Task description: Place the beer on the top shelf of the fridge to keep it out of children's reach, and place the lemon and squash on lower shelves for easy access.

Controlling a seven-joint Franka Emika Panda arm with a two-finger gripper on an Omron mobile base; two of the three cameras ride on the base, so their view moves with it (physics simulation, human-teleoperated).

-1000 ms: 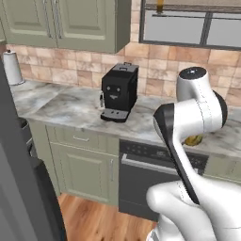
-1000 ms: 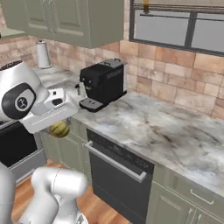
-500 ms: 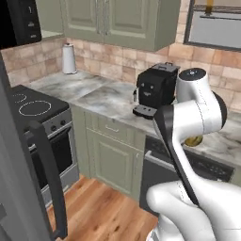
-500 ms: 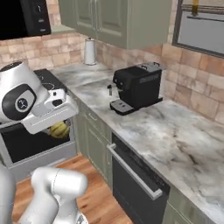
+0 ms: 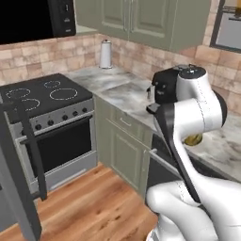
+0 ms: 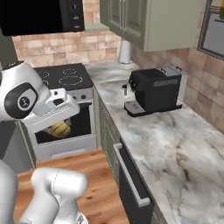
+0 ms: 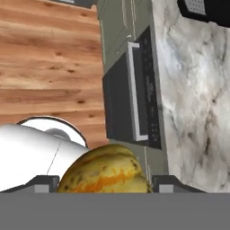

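My gripper (image 7: 106, 185) is shut on the squash (image 7: 105, 170), a lumpy orange-yellow vegetable with brown flecks, wedged between the two dark fingertips (image 7: 45, 182). In the right base view the squash (image 6: 60, 129) hangs under the white hand, out over the wooden floor in front of the stove. It also peeks out behind the arm as the squash (image 5: 193, 139) in the left base view. A grey panel with a dark bar handle, the fridge door (image 5: 16, 188), stands at the lower left. The beer, the lemon and the shelves are out of view.
A black stove (image 5: 44, 101) with an oven door sits left of the marble counter (image 6: 166, 148). On the counter stand a black coffee machine (image 6: 153, 89) and a paper towel roll (image 5: 105, 54). A dishwasher front (image 7: 130, 94) lies below the hand, and wooden floor (image 5: 89, 207) stretches in front.
The whole scene has slid right in both base views, so the camera has turned left: more of the stove has come into view. The squash stays in my gripper.
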